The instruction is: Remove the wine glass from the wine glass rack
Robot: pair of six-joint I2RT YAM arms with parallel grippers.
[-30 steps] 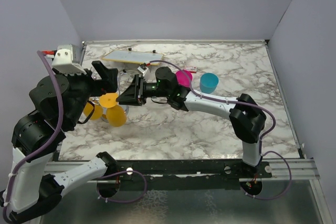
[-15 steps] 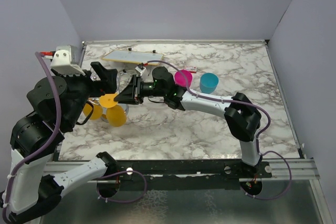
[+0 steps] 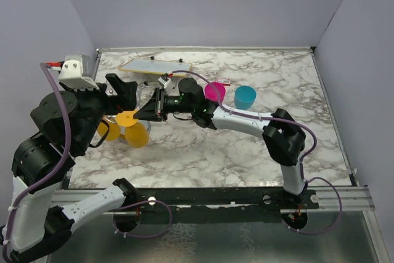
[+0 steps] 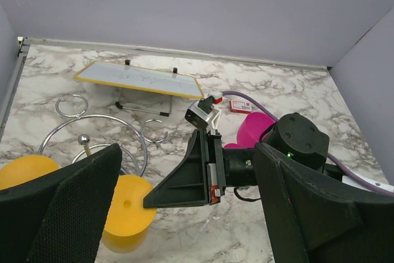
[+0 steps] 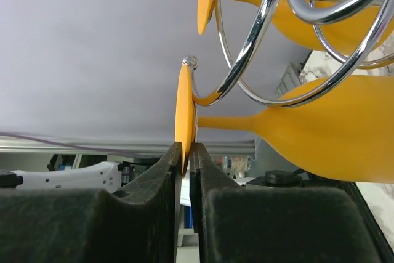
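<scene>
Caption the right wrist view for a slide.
Right hand pinches yellow wine glass by its foot on the chrome rack.

Shiny chrome rack (image 5: 251,41); matt yellow plastic wine glass (image 5: 320,133).

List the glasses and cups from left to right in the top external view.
first yellow wine glass → second yellow wine glass → pink cup → blue cup
</scene>
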